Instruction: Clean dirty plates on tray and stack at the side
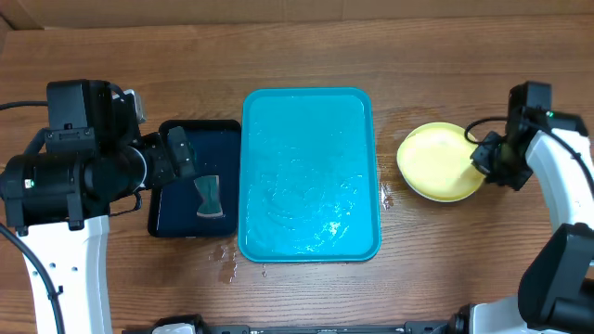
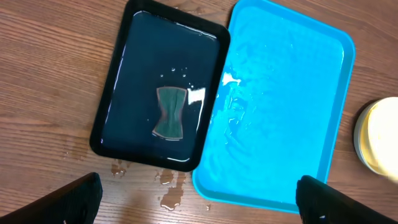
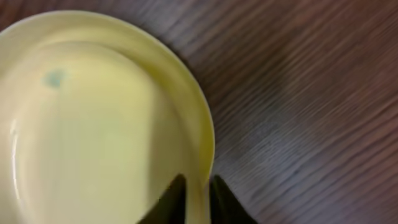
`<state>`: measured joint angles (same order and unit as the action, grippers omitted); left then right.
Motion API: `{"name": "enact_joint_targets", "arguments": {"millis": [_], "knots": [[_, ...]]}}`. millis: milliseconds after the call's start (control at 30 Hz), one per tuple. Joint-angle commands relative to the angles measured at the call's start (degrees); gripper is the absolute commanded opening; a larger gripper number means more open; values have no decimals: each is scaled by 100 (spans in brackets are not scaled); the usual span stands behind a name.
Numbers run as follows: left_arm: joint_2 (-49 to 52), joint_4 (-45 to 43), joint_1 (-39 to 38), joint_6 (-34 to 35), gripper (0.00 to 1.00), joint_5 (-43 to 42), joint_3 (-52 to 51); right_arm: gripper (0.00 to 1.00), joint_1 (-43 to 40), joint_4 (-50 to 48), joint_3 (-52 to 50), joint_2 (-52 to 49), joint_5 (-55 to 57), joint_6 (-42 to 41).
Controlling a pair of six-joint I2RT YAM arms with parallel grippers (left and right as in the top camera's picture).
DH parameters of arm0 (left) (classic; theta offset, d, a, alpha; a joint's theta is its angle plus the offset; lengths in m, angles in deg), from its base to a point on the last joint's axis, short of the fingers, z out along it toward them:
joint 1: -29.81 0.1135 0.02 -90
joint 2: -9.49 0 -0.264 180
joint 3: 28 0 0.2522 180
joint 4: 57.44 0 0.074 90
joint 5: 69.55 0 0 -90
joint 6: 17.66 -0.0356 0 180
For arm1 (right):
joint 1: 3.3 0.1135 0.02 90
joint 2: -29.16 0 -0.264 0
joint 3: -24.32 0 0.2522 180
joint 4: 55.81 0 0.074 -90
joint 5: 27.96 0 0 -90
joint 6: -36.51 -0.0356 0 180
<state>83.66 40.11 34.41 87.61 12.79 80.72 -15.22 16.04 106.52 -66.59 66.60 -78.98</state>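
A pale yellow plate [image 1: 436, 162] lies on the wooden table to the right of the turquoise tray [image 1: 306, 121], which is wet and bare. My right gripper [image 1: 484, 158] is at the plate's right edge. In the right wrist view the plate [image 3: 93, 124] fills the left side, and the right gripper [image 3: 196, 199] has a dark finger close on each side of the rim. My left gripper [image 2: 199, 202] hangs wide open over the table, above the black tray, with nothing between its fingers.
A smaller black tray [image 1: 176, 209] lies against the left side of the turquoise one, holding water and a dark green sponge [image 1: 210, 197]. Water drops [image 2: 171, 186] spot the wood in front of both trays. The left arm's body is left of the black tray.
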Motion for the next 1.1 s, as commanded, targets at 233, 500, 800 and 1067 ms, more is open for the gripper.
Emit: {"name": "enact_joint_targets", "arguments": {"millis": [233,500,800,1067], "knots": [[9,-7,-11,61,100,22,13,73,-4,-933,-485,48,282,48],[9,-7,-11,61,100,22,13,86,-11,-1399,-557,46,439,892],[9,-7,-11,61,100,22,13,80,-11,-2573,-1257,37,358,1681],[9,-7,-11,61,100,22,13,78,-9,-3126,-1659,37,-1193,2166]]}}
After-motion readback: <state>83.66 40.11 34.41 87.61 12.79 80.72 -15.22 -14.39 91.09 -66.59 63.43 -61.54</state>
